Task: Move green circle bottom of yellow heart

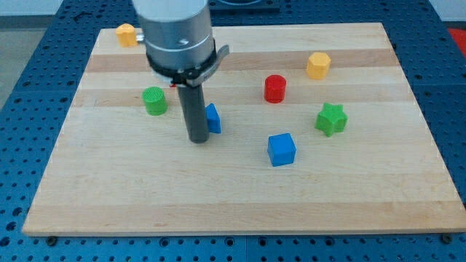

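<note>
The green circle (154, 100) stands on the left part of the wooden board (240, 204). A yellow block (127, 34), heart-like in outline, sits at the board's top left corner, well above the green circle. My tip (198, 139) rests on the board to the right of and slightly below the green circle, with a gap between them. A blue block (214, 118) sits right against the rod's right side, partly hidden by it.
A red cylinder (275, 88) and a second yellow block (318, 65) lie at the upper right. A green star (331, 118) and a blue cube (282, 149) lie at the middle right. The arm's grey body hides the top middle of the board.
</note>
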`<state>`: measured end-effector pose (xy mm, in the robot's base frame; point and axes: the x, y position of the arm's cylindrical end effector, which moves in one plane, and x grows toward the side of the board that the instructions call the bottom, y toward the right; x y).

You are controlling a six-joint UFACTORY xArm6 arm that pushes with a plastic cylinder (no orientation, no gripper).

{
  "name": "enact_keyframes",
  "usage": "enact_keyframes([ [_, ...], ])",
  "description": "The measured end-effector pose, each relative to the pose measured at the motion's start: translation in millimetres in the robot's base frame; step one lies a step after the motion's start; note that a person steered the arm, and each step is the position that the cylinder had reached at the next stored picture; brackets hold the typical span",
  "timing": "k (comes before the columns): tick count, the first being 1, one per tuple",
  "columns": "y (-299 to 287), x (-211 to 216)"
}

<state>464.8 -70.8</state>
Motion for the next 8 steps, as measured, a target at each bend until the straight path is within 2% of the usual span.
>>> enact_keyframes([
  [2,-55,-56],
  [5,-118,-59],
  [8,-144,-61],
])
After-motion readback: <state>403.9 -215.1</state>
